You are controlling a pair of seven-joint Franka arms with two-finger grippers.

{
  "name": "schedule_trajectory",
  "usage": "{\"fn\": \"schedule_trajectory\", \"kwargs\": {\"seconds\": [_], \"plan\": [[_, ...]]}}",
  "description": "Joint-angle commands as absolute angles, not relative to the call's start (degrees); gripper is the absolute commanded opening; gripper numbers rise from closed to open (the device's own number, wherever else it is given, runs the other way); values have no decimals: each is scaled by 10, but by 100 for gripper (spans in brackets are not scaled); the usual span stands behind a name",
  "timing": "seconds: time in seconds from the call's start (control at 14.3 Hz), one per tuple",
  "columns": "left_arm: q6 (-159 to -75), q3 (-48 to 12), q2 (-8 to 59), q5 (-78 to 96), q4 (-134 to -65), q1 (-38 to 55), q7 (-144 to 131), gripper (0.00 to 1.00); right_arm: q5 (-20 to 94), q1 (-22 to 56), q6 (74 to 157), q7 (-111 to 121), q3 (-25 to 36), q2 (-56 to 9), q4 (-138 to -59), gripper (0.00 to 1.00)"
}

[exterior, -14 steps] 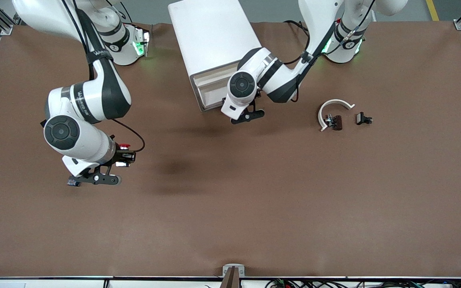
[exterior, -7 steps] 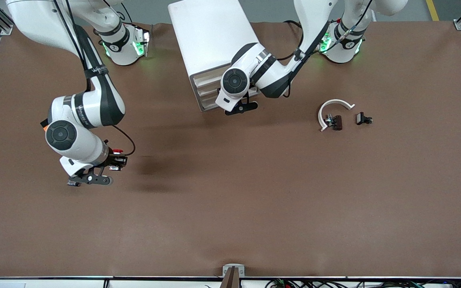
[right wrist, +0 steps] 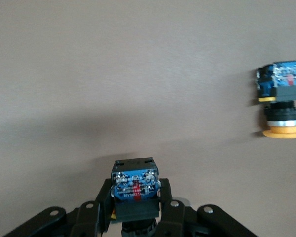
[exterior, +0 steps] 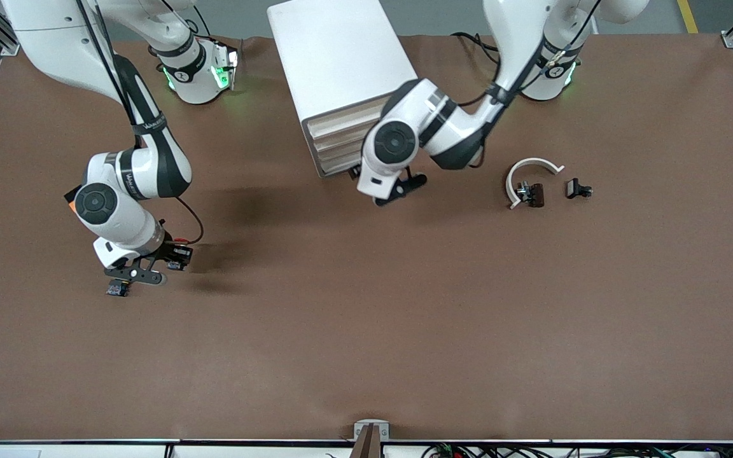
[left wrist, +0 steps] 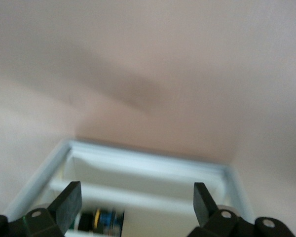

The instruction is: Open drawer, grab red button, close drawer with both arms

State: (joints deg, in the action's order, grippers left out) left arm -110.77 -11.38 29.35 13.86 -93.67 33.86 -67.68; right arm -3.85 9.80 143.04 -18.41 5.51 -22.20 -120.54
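Shut now, your drawer (exterior: pixel 340 141) sits flush in the cabinet (exterior: pixel 336 60), and the left hand (exterior: pixel 398 189) is moving away from it, wide open. Left wrist view: empty fingers (left wrist: pixel 69 202). Right wrist view: right hand (right wrist: pixel 134 205) clamps the button (right wrist: pixel 134 186), low over the desk (right wrist: pixel 138 64) by an orange-capped one (right wrist: pixel 282 98).

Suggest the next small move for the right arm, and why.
Probably ease the right claw down the last bit and open it. It is shut on the button low over the table, its shadow close by, with bare surface under it and the orange-capped button lying apart. The left claw is open and moving quickly away from the cabinet.
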Motion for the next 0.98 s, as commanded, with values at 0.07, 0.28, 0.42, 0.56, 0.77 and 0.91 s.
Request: {"fn": "schedule_trajectory", "kwargs": {"seconds": [0.07,0.28,0.42,0.56,0.77,0.91], "plan": [[-1075,-116,273,49,-885,271,-682,100,-67,68,1441,-188,55,-213,-1206,0],[-1064,-117,247,9,-875,220,-663,100,-94,44,1479,-187,55,-232,-1203,0],[-1054,-117,232,-8,-874,187,-602,100,-104,34,1484,-182,55,-250,-1190,0],[-1032,-117,216,-18,-869,146,-523,100,-105,34,1484,-180,54,-262,-1180,0],[-994,-116,184,-20,-866,83,-388,100,-105,41,1484,-179,53,-295,-1149,0],[-971,-116,164,-44,-867,52,-305,100,-105,42,1484,-179,53,-314,-1129,0]]}}
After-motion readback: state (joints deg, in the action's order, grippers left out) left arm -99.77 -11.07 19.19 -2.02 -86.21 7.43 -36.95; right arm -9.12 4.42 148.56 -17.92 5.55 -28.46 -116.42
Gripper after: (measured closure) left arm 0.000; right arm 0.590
